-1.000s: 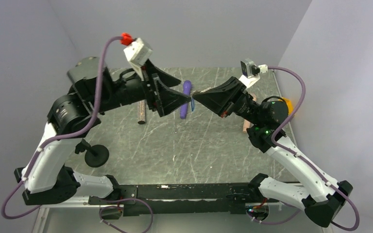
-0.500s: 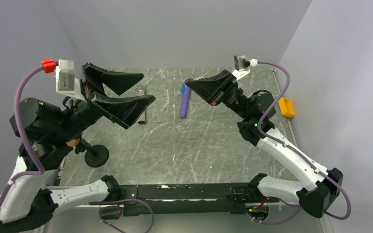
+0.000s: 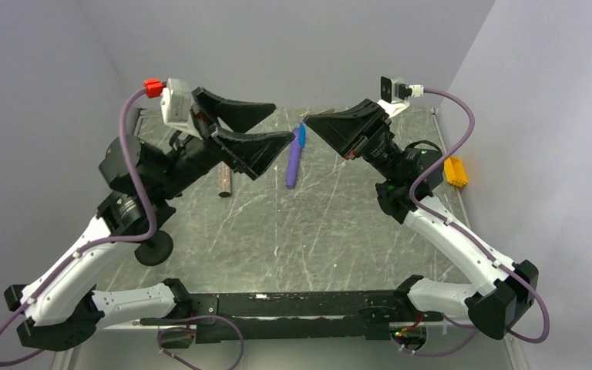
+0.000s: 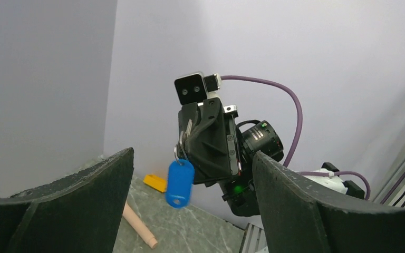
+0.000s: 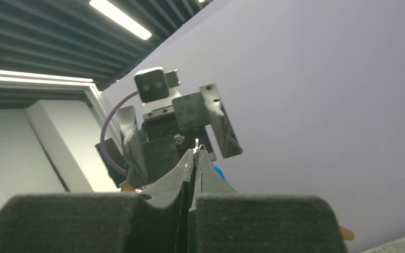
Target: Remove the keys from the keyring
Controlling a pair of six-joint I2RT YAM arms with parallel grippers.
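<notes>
My right gripper (image 3: 309,123) is pinched shut on the one keyring (image 4: 180,182), its single blue tag dangling above the table (image 3: 316,231). The keys (image 4: 188,128) are too small to count. My left gripper (image 3: 281,121) gapes wide, empty.

Overhead plus two opposed wrist views

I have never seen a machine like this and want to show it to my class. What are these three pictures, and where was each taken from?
Two robot arms stand at the near edge of a table. One picture looks down from above; the other two come from a camera on each wrist. The left gripper is open and empty. The right gripper is shut on a keyring, whose blue tag hangs below it. On the table lie a purple wand and a brown cylinder.
</notes>
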